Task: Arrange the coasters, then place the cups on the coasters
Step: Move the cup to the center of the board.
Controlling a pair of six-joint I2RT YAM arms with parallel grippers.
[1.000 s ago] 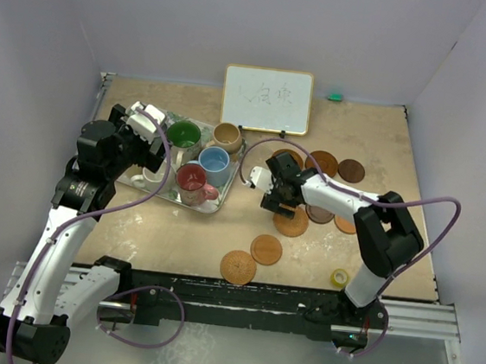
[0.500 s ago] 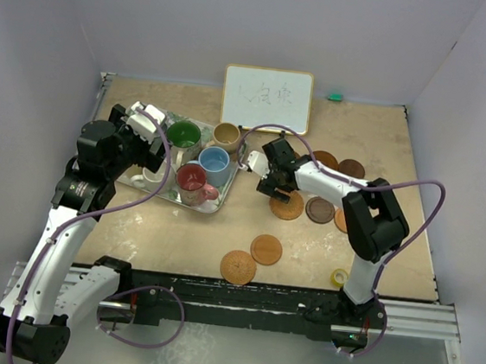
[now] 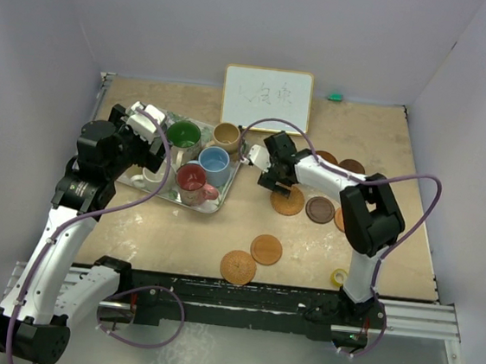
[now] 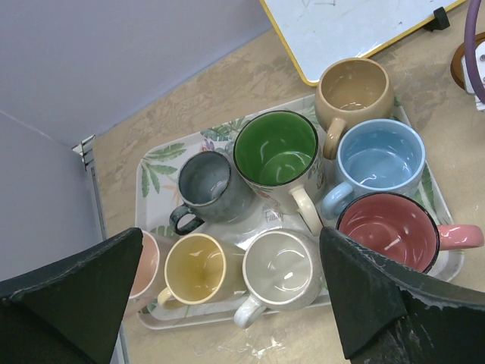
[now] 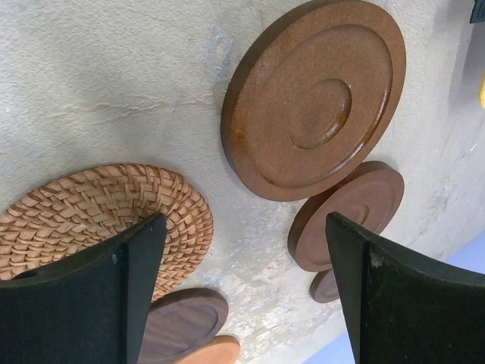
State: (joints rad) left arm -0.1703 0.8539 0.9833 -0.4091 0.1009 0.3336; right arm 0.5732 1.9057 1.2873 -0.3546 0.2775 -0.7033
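Right wrist view: right pincer [image 5: 244, 224] spread over a woven coaster [image 5: 91, 205].

You see a glossy glazed green ceramic mug [image 4: 276, 152], a woven wicker tan round coaster [image 5: 91, 205], a matt brown ringed disc coaster [image 5: 314, 98] and a rough beige tabletop [image 5: 114, 76].

The pink mug [image 4: 149, 262] shows only a sliver behind the left hand [image 4: 231, 235]; the whiteboard [image 4: 341, 23] runs off the top edge, its writing too faint to read. The right hand [image 5: 246, 220] covers part of the woven coaster [image 5: 91, 205], and the picture's bottom edge cuts the orange coaster [image 5: 220, 351].
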